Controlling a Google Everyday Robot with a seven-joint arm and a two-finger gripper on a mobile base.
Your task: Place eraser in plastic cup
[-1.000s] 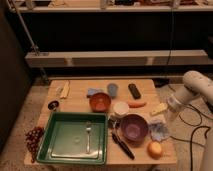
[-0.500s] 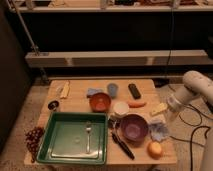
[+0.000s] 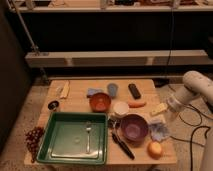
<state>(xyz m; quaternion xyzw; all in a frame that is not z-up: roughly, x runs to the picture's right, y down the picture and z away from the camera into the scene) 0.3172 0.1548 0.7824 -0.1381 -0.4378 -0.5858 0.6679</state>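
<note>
Pincer (image 3: 170, 107) at mid-right of frame, beside right edge of surface (image 3: 75, 97); wide or narrow, cannot tell. Eraser (image 3: 134, 90) lies upper centre-right, ungrasped. Approach step. Next move: reach up-left onto eraser, then carry to white plastic cup (image 3: 120, 108) at centre.

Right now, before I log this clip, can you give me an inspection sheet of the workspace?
Surface: wooden table, crowded.
Job's things: black eraser lying at back right, untouched; white cup upright mid-table.
Clutter: blue cup left of the eraser; green tray holding a metal utensil; orange bowl; purple bowl; carrot; black-handled tool; grapes.
Grippers: pincer at the table's right edge, apart from the eraser.
Cables: black cable on the floor at right.
Surroundings: metal shelving behind.
</note>
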